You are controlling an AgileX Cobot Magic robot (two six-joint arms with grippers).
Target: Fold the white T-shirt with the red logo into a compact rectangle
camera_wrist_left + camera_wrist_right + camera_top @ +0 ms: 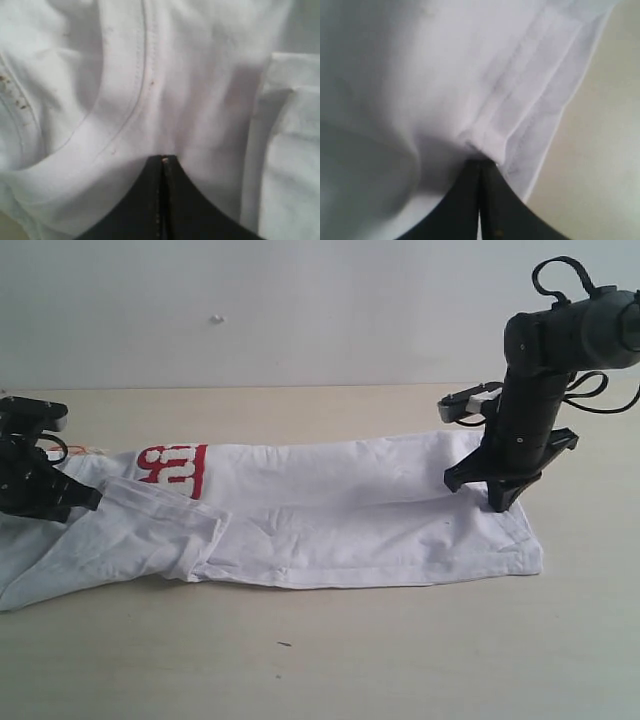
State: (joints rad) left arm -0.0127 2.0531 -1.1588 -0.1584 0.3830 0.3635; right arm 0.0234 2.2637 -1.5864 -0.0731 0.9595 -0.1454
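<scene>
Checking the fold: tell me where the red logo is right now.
In the exterior view the red logo sits near the left end of the white T-shirt, along its upper edge, close to the left tool.

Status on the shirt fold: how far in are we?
Done: the white T-shirt lies as a long narrow strip on the table, sides folded in, with only part of the red logo showing. In hand: the left hand is shut on fabric at the collar end, and the right hand is shut on the hem end. Left: folding the strip across its length into a compact rectangle.
</scene>
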